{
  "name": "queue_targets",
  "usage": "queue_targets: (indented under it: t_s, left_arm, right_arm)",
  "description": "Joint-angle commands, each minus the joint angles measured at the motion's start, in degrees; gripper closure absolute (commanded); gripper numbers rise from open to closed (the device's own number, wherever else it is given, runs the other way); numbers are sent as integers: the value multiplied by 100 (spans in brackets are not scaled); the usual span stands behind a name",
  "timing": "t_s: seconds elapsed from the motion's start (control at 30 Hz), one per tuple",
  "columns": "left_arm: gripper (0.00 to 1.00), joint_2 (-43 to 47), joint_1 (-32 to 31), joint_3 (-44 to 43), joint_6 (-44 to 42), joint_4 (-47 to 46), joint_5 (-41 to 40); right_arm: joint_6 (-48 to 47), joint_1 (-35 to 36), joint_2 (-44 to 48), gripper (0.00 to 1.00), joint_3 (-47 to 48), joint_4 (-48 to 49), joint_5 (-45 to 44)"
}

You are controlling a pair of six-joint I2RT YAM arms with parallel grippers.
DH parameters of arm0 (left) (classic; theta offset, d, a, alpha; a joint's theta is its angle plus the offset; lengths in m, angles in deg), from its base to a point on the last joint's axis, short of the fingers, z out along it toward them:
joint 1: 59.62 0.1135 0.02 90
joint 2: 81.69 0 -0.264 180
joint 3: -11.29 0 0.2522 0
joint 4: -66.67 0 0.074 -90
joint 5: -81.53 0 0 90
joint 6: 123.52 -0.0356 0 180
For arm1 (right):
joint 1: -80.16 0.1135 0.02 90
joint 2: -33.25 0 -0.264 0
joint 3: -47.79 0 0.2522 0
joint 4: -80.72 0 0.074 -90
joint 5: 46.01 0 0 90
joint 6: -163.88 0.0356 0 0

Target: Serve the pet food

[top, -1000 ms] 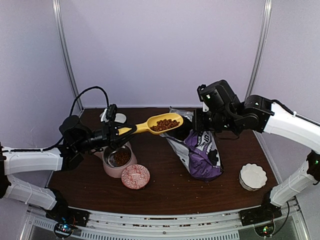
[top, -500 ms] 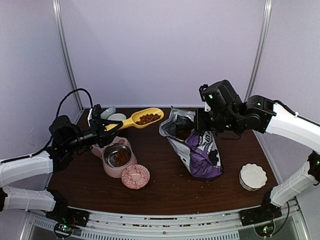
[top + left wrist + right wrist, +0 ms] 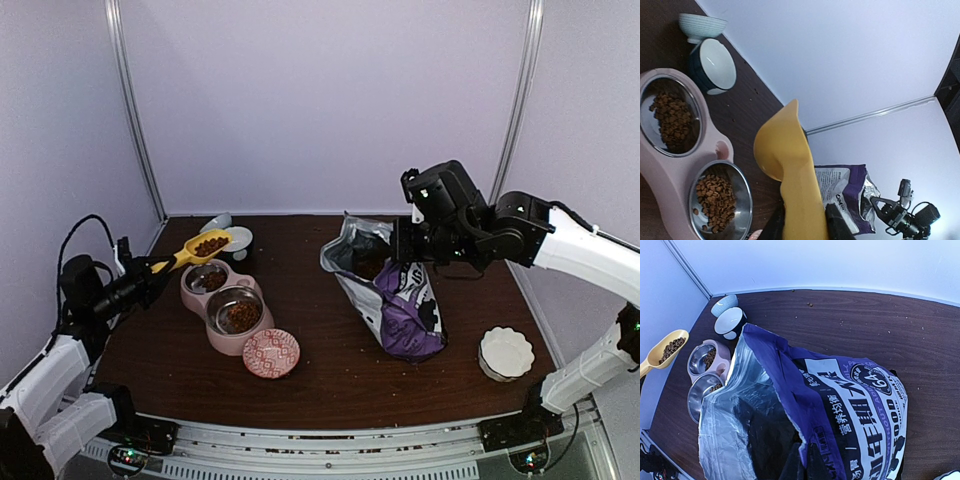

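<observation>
Nearest us, a red patterned dish [image 3: 271, 353] sits left of centre and a white scalloped bowl [image 3: 505, 352] sits at the right. Just beyond the dish, the pink feeder [image 3: 225, 345] holds pet food [image 3: 242, 315] in both steel bowls. At the left, the left gripper [image 3: 148, 272] is clamped on the handle of the yellow scoop [image 3: 197, 250], which carries more kibble, raised near the feeder's far bowl. Farther right, the right gripper [image 3: 801, 467] is pinched together on the open rim of the purple bag [image 3: 405, 310].
</observation>
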Motion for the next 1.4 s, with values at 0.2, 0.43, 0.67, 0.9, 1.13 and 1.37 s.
queue_targets:
  t_s: [0.2, 0.43, 0.67, 0.9, 1.13, 1.37]
  left_arm:
    - [100, 515, 1280, 174, -988, 1223, 464]
    - [100, 504, 1345, 29, -1661, 2037, 128]
    - [100, 278, 1351, -270, -2139, 2574, -98]
    - [100, 16, 1358, -597, -2582, 2971, -336]
    - [100, -291, 1360, -997, -3072, 3417, -502]
    - [100, -645, 1355, -1266, -3412, 3621, -518]
  right_arm:
    - [16, -73, 105, 100, -57, -155, -251]
    - [24, -79, 105, 100, -66, -145, -247]
    - [30, -77, 95, 100, -92, -156, -237]
    - [42, -93, 106, 100, -127, -146, -234]
    - [17, -119, 81, 100, -119, -139, -190]
    - [15, -128, 68, 100, -124, -153, -175]
